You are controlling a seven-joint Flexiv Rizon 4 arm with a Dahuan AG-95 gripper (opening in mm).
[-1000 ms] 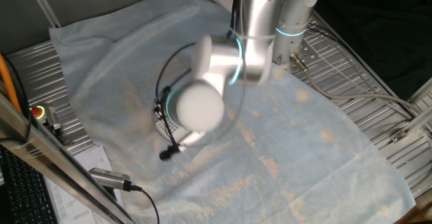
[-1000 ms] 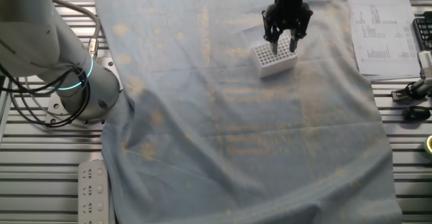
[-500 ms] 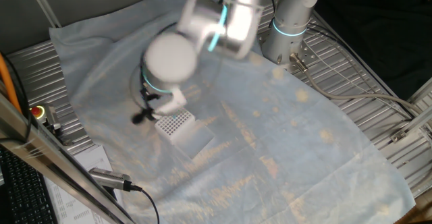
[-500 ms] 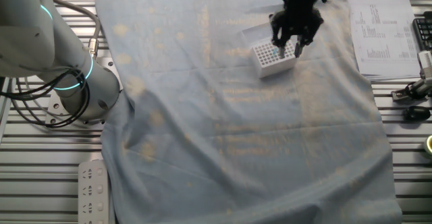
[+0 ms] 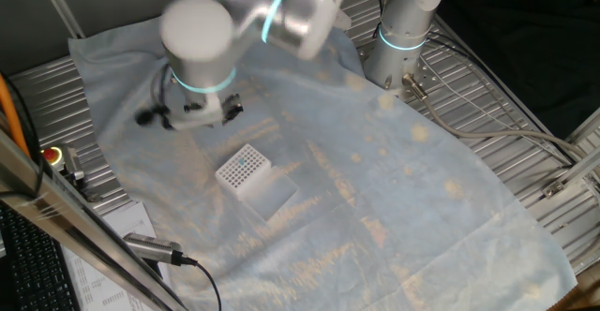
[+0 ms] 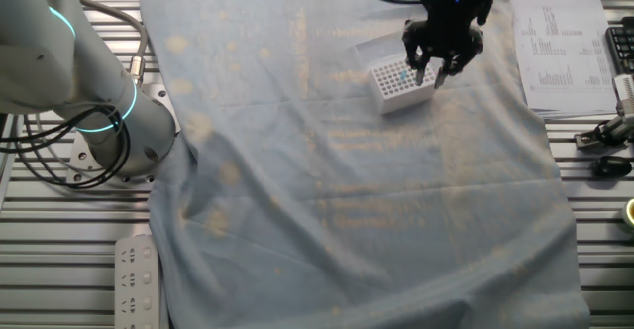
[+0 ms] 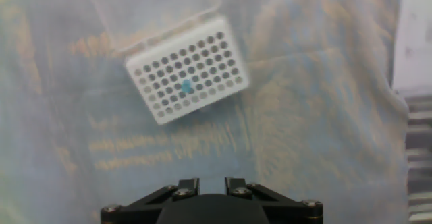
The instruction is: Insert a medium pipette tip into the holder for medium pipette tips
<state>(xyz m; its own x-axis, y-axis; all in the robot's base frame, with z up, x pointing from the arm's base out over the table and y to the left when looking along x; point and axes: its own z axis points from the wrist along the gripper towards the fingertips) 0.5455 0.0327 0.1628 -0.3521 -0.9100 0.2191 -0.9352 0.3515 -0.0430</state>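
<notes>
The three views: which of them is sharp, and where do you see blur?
One fixed view: the moving arm is smeared by motion blur, while the holder and cloth stay sharp. The other fixed view: mostly crisp, the gripper only slightly soft. Hand view: soft overall, yet the holder's hole grid and the blue tip in it are readable; the fingertips are at the bottom edge.

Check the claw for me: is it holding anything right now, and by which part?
Nothing held. The claw is empty; the medium pipette tip sits in the holder.
</notes>
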